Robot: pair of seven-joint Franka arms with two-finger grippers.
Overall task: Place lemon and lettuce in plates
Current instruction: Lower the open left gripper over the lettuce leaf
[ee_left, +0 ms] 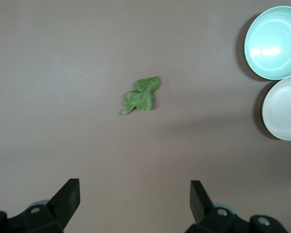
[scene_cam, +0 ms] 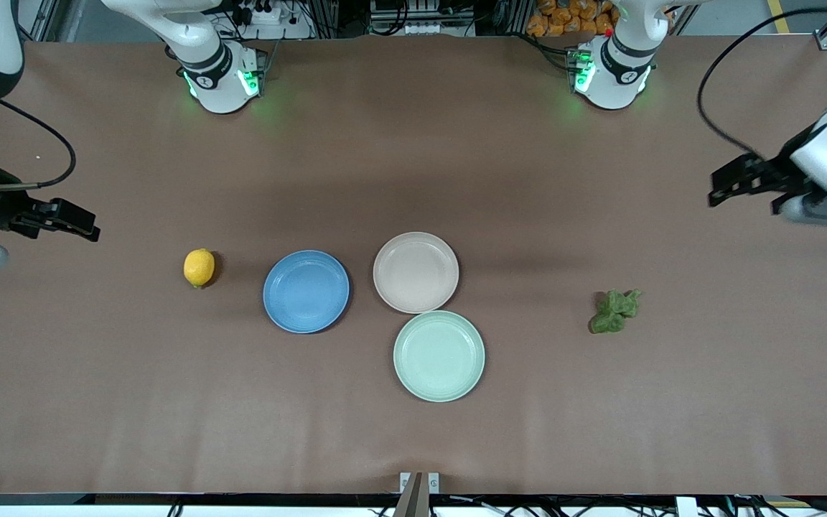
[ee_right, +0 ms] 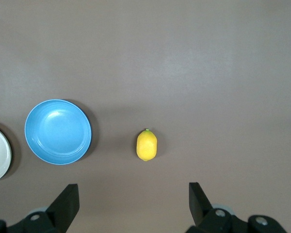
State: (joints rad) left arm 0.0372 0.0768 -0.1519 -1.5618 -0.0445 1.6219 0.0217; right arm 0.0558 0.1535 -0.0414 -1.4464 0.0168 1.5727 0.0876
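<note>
The yellow lemon (scene_cam: 199, 268) (ee_right: 146, 144) lies on the table toward the right arm's end, beside the empty blue plate (scene_cam: 306, 291) (ee_right: 58, 131). The empty beige-pink plate (scene_cam: 416, 272) (ee_left: 283, 108) sits in the middle of the table. Toward the left arm's end lies the green lettuce (scene_cam: 615, 311) (ee_left: 142, 95). My right gripper (scene_cam: 75, 220) (ee_right: 134, 194) hangs open and empty above the table at its own end, clear of the lemon. My left gripper (scene_cam: 728, 183) (ee_left: 135, 194) hangs open and empty above its end, clear of the lettuce.
A pale mint-green plate (scene_cam: 439, 355) (ee_left: 274, 42) sits empty, touching the beige-pink plate and nearer the front camera. The brown table (scene_cam: 413, 445) is bare around the lemon and lettuce. Both arm bases stand along the table's back edge.
</note>
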